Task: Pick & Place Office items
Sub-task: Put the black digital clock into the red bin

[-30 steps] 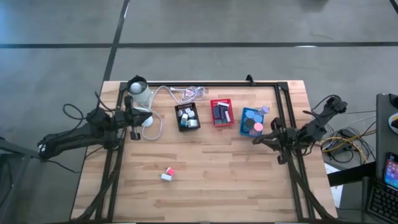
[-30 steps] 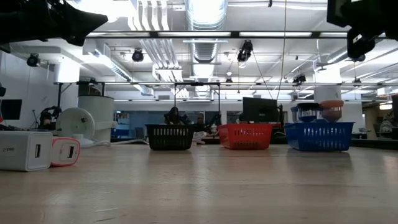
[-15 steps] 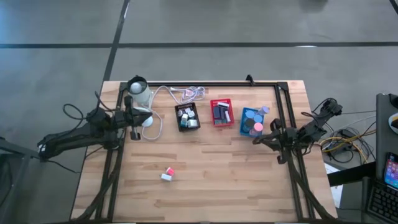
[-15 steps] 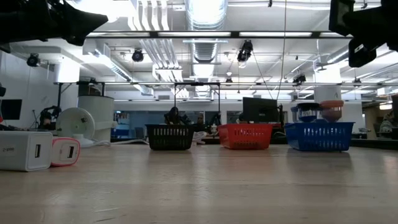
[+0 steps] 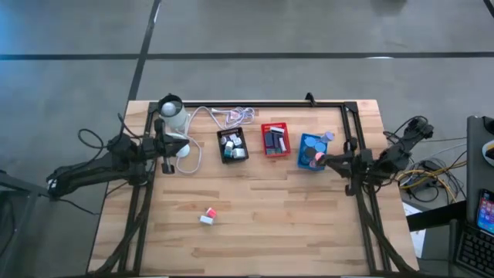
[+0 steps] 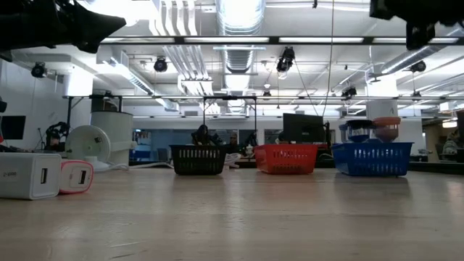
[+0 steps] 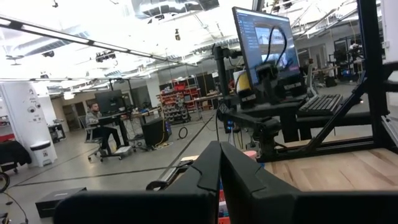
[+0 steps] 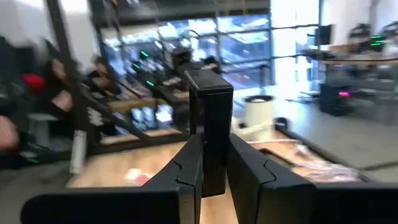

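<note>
While the left tool [image 5: 165,147] waits shut, the right tool [image 8: 211,163] clamps a dark rectangle [image 8: 211,118] — beside the blue tray [image 5: 307,160].

The dark six-joint left arm reaches in from nine o'clock, stretched high and nearly straight toward three o'clock, and ends in the left two-finger gripper [image 5: 164,158] near the ten o'clock part of the table. In the left wrist view its fingers [image 7: 205,171] lie pressed together. The dark right arm comes in from three o'clock, elbow bent outward, forearm pointing toward nine o'clock. The right two-finger gripper [image 5: 323,160] hangs raised, and its fingers [image 8: 188,163] are clamped on a dark rectangular block [image 8: 209,127].
</note>
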You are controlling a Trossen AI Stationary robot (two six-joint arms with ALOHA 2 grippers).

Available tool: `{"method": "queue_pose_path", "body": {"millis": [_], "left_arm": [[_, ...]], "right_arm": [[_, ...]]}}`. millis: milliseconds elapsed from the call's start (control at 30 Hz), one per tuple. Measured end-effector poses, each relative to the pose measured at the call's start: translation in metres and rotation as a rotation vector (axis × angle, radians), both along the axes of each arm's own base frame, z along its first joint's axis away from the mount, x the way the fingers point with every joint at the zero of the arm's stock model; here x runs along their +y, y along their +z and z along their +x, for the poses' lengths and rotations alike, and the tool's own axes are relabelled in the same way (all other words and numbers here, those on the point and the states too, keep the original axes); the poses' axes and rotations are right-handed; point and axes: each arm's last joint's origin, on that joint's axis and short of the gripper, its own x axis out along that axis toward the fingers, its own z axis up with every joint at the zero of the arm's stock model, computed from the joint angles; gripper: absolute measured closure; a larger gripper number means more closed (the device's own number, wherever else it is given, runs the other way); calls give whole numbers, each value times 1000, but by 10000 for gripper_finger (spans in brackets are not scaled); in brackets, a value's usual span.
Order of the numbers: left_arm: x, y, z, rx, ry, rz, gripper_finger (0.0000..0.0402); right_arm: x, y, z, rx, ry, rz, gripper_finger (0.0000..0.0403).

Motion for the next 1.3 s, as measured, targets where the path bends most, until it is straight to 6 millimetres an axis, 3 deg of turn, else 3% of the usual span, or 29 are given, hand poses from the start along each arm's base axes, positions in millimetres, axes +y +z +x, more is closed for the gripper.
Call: {"method": "queue_pose_path", "body": {"millis": [333,567,767,933,1133,1300], "left_arm": [[0,0,0,-1,0,0,388],[0,0,0,-1,0,0,388],[0,0,0,0,1,5,388],[0,0,0,0,1,4,388],[0,-1,0,8,1,2,388],[0,-2,0,17,1,-1,388]], "right_arm": [[5,76,35,330,-230,-108,358],[-19,101,81,646,-303,-52,358],[-62,87,136,891,-263,4,358],[-97,64,175,1045,-215,37,358],[-112,36,215,1183,-110,4,358],[-117,17,233,1353,-61,-43,358]]}}
